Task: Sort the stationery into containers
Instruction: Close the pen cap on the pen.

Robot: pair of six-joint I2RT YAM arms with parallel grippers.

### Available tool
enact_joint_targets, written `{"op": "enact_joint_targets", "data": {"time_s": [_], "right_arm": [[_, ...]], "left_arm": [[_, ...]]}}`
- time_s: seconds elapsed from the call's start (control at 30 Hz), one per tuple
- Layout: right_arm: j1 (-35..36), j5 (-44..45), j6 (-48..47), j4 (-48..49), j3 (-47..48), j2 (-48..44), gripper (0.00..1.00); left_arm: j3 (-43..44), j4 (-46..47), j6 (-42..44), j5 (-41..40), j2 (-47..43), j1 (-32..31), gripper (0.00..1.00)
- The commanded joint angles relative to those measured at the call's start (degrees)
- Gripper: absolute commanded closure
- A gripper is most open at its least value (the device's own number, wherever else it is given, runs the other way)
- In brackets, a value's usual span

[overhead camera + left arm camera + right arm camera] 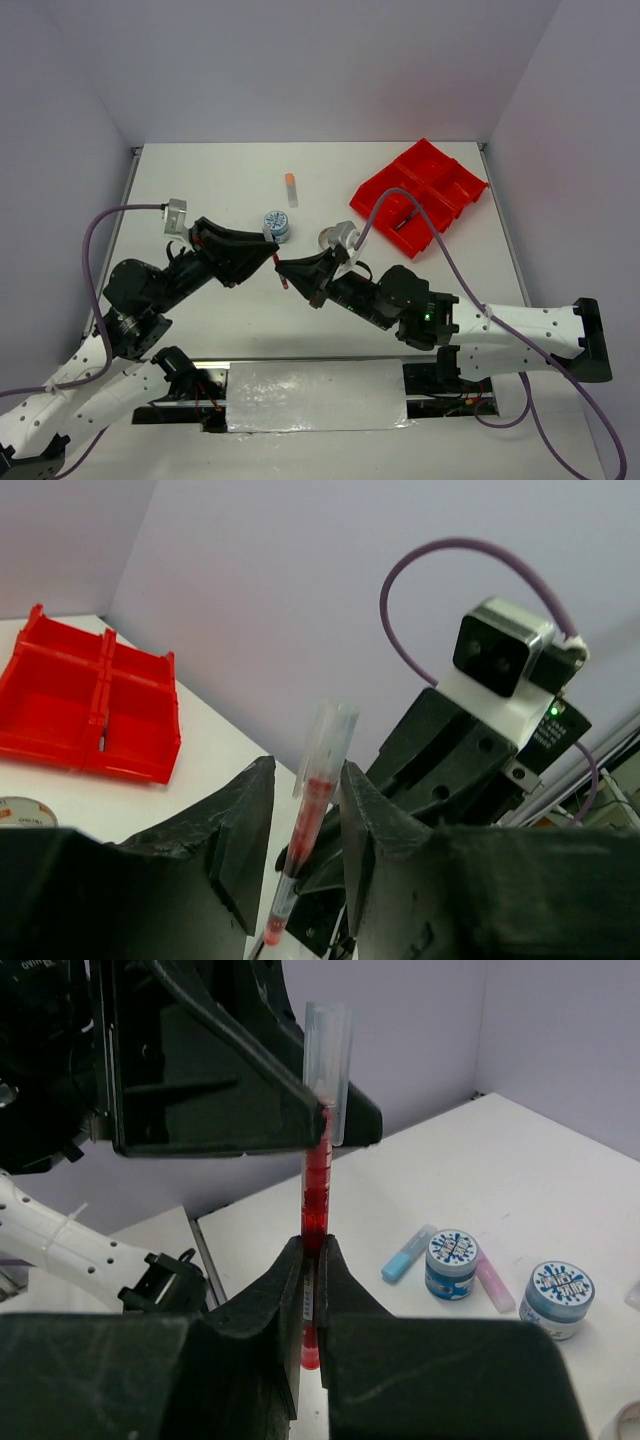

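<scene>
A red pen with a clear cap (318,1175) stands upright in my right gripper (313,1252), which is shut on its lower barrel. In the top view the two grippers meet mid-table, with the right gripper (287,271) just below the left gripper (272,258). My left gripper (305,772) is open, its jaws on either side of the pen's cap end (318,790) with a gap on one side. The red divided tray (420,195) lies at the far right and also shows in the left wrist view (90,705).
Two blue-lidded tubs (451,1263) (557,1298), a light blue tube (408,1253) and a pink tube (493,1282) lie on the table. One tub (276,225), an orange tube (291,187) and a silvery tape roll (330,238) lie behind the grippers.
</scene>
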Motion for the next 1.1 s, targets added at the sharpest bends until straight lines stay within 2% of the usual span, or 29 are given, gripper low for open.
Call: {"op": "enact_joint_targets", "data": {"time_s": [0.0,0.23,0.33,0.57,0.77,0.9,0.97,1.07], "right_arm": [[-0.01,-2.42,-1.27,9.37,1.50,-1.44,1.00],[-0.01,-3.56,-0.39,8.92,1.95,-0.30,1.00],[-0.01,-3.91,-0.30,9.10,1.86,-0.03,1.00],[0.07,-4.18,-0.39,8.84,2.47,0.05,1.00],[-0.01,-4.61,-0.65,8.05,2.03,-1.00,1.00],[-0.98,-7.86,-0.48,2.27,2.29,-2.32,0.61],[-2.38,-11.37,0.40,-0.55,2.65,-3.02,0.55],[-2.91,-12.79,1.72,-0.74,1.25,-4.60,0.54]], "left_arm": [[-1.45,-2.86,1.82,1.92,-0.10,-0.18,0.56],[-2.95,-0.23,2.44,2.88,-1.06,-0.18,0.55],[-2.95,1.09,2.70,4.20,-0.63,-0.18,0.59],[-3.12,2.85,3.49,8.42,0.52,-0.18,0.89],[-2.60,2.68,7.00,12.98,-0.27,-0.18,1.00],[-1.37,2.41,10.95,17.02,-0.27,-0.18,1.00],[-0.41,3.55,11.58,22.11,0.25,-0.18,1.00],[0.56,4.52,11.75,26.34,0.96,-0.18,1.00]]}}
